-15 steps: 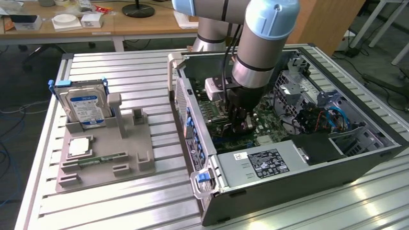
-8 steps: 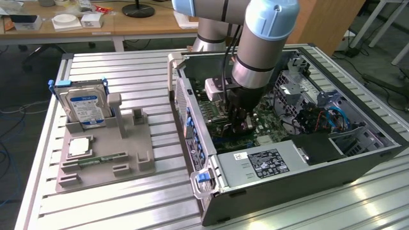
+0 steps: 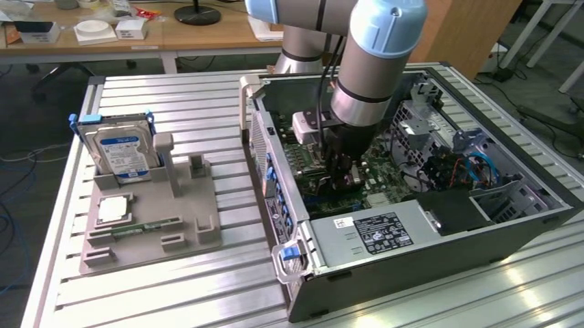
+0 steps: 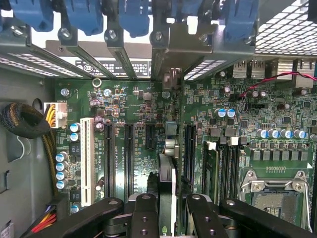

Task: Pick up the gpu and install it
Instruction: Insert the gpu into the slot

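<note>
In the wrist view the gripper (image 4: 167, 208) is clamping the gpu (image 4: 167, 191) edge-on between its black fingers (image 4: 143, 215), just above the green motherboard (image 4: 218, 99) and its expansion slots. At centre frame of the exterior view the arm (image 3: 370, 68) is reaching down into the open computer case (image 3: 401, 246); at left, a hard drive (image 3: 122, 152) is standing in a grey holder (image 3: 150, 219).

Silver blue-labelled hard drive (image 3: 122, 152) upright in grey fixture tray (image 3: 150, 219) w/ green memory stick (image 3: 146, 225) standing on its long edge near front. Open PC case (image 3: 401, 225) on slatted table (image 3: 174, 294) — motherboard (image 4: 124, 99) inside, blue slot clips (image 4: 79, 15), empty CPU socket (image 4: 272, 198).
</note>
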Controlling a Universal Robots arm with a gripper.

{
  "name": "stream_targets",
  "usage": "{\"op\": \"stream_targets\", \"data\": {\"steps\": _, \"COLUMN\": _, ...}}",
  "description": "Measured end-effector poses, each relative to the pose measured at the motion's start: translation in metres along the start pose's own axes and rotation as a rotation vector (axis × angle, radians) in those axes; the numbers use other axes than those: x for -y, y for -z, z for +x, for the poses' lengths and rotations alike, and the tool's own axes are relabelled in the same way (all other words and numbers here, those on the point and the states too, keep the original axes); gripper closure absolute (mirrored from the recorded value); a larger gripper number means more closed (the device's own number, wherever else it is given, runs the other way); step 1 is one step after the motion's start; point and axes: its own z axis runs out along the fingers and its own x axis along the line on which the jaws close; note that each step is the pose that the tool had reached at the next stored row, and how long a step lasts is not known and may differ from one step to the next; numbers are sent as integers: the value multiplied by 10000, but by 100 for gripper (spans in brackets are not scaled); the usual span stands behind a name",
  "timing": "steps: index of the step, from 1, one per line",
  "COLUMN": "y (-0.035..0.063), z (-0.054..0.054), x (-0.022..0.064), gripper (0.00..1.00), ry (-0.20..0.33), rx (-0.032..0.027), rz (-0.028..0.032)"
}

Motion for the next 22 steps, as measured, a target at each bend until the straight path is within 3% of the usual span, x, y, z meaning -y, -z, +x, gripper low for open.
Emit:
{"op": "stream_targets", "data": {"steps": 12, "y": -16, "z": 3, "x": -13, "gripper": 74, "ry": 2, "rx": -9, "rz": 22}}
{"op": "stream_targets", "data": {"steps": 22, "y": -17, "z": 1, "x": -17, "gripper": 74, "ry": 0, "rx": 6, "rz": -2}}
